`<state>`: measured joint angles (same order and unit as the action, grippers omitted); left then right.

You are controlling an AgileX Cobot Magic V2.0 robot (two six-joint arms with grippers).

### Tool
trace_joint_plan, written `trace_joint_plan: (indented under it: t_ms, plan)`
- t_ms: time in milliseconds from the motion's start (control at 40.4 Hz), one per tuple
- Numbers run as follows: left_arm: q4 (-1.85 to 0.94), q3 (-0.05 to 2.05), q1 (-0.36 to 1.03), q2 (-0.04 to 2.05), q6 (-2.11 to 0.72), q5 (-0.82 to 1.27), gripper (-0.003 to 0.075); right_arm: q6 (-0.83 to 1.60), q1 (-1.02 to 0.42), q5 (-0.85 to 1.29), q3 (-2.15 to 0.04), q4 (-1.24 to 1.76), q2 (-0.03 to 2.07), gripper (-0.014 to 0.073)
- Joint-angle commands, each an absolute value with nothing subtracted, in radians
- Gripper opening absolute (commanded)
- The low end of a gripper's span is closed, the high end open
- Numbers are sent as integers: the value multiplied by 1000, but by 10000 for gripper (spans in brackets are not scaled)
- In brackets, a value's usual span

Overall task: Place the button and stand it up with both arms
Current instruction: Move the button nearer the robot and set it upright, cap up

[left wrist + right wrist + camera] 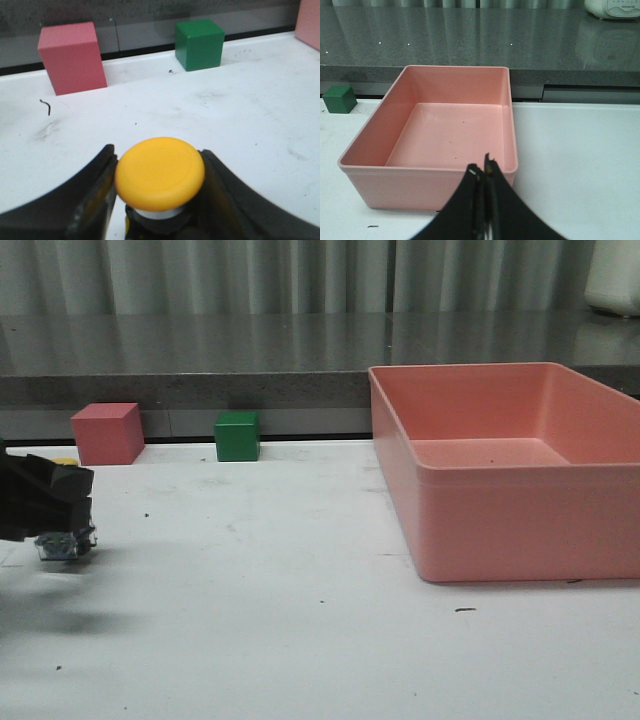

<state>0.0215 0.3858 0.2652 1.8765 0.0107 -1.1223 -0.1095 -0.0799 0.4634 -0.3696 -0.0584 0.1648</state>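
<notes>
I am holding the button (pixel 160 175) in my left gripper (pixel 157 200) at the far left of the white table (pixel 300 620), its bluish-clear base (pixel 62 546) hovering at or just above the surface — contact is not resolvable. The fingers (pixel 95 200) are flanking the body below the yellow cap. I am judging it light, rigid and top-heavy (the smooth cap looks slippery), so the blocky body is the sound place to grip. My right gripper (pixel 483 172) is pinched together, carrying nothing, before the pink bin (pixel 427 172).
</notes>
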Motion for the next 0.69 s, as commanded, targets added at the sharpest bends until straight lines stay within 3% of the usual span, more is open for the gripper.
trace_joint_plan:
  t_ms: [0, 445, 668]
  plan:
    - [0, 395, 262, 1853, 10, -1367, 190, -100, -74, 384, -392, -74, 176, -68]
    - [0, 393, 262, 1851, 10, -1367, 195, -100, -74, 384, -392, -74, 176, -68]
    - [31, 393, 262, 1851, 10, -1367, 352, -100, -74, 384, -392, -74, 176, -68]
